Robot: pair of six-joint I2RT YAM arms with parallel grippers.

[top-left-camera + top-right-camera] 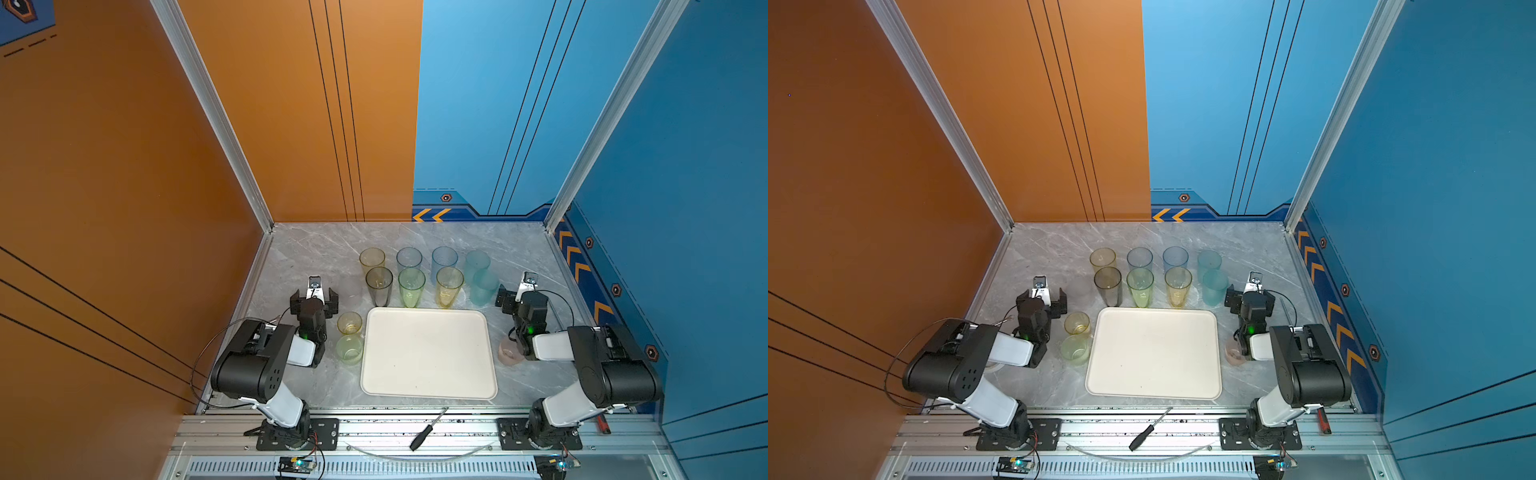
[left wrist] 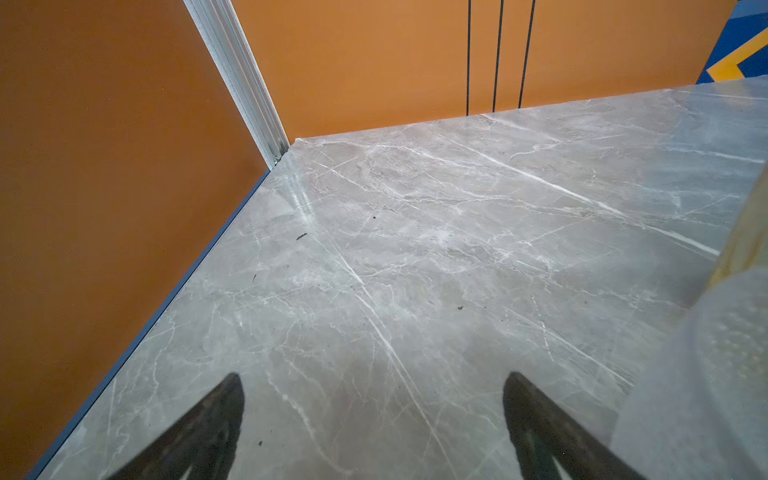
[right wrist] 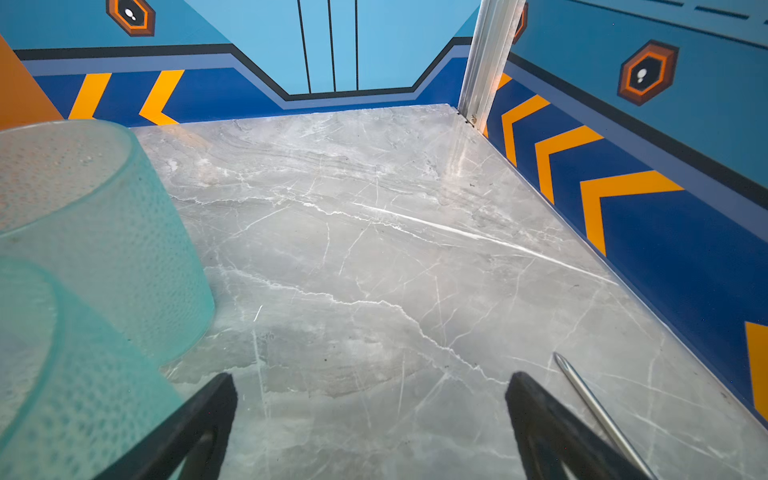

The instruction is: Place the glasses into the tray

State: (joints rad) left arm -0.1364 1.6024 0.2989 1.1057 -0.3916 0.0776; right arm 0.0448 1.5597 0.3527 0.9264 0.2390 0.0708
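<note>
nothing was done yet: the tray (image 1: 428,353) lay empty, and all the glasses (image 1: 411,286) sat on the worktop (image 1: 311,249) behind and beside it. left claw (image 2: 374,382) and right claw (image 3: 370,382) both gaped wide, holding nothing.

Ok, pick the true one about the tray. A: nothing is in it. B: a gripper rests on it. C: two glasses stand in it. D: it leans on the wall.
A: the tray shows only bare cream surface; the glasses stand on the table outside its rim.
</note>
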